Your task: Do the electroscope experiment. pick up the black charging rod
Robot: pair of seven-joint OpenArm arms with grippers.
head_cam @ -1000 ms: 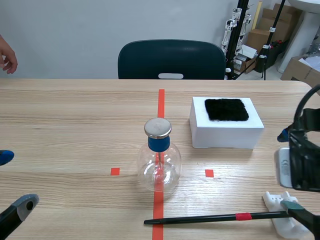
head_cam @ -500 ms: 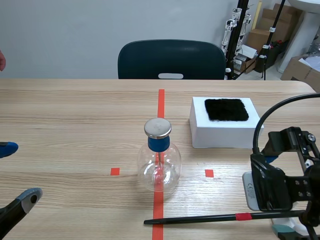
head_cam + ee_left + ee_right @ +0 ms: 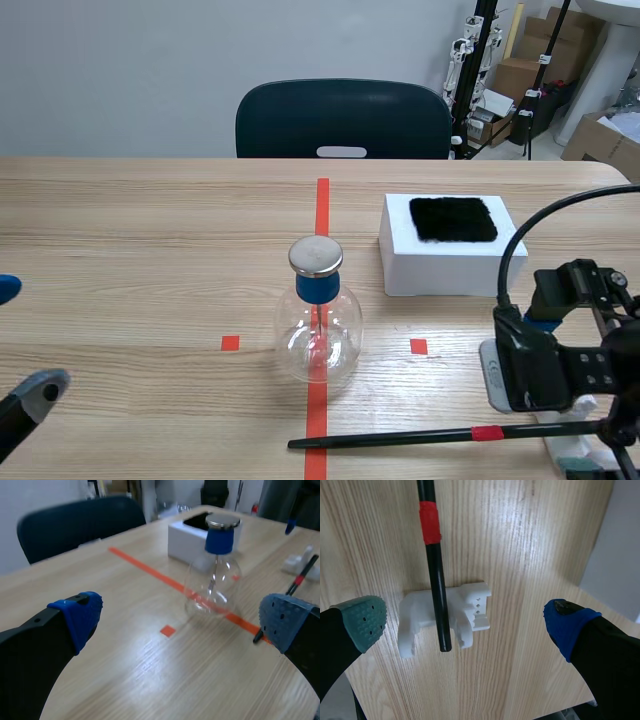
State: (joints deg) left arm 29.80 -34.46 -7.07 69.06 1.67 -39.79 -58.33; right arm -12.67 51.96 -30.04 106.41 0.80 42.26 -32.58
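**Task item.** The black charging rod (image 3: 436,580) lies flat on the surface (image 3: 150,230), near the robot's edge. One end crosses the orange-red centre line. The other end rests in a small white cradle (image 3: 472,607). A red band (image 3: 429,522) encircles the rod a short way ahead of the cradle.

**Right claw.** The right claw (image 3: 465,620) hovers above the cradle end of the rod with its fingers spread wide. It holds nothing. In the right wrist view the rod runs forward between the fingers, nearer the grey-green pad (image 3: 364,617) than the blue pad.

**Left claw.** The left claw (image 3: 182,622) is spread and empty, raised above the left side of the surface, well apart from the rod.

**Surroundings.** The electroscope flask (image 3: 318,325) stands on the centre line beyond the rod. A white block (image 3: 452,262) with a black pad on top sits farther back on the right.

**Step in hand.** Judged as pre-grasp alignment; the rod is not yet gripped.

**Next move.**
1. Centre the claw over the rod.
2. Lower it.
3. Close across the shaft, preferably ahead of the cradle, so the pads meet the rod and not the cradle.
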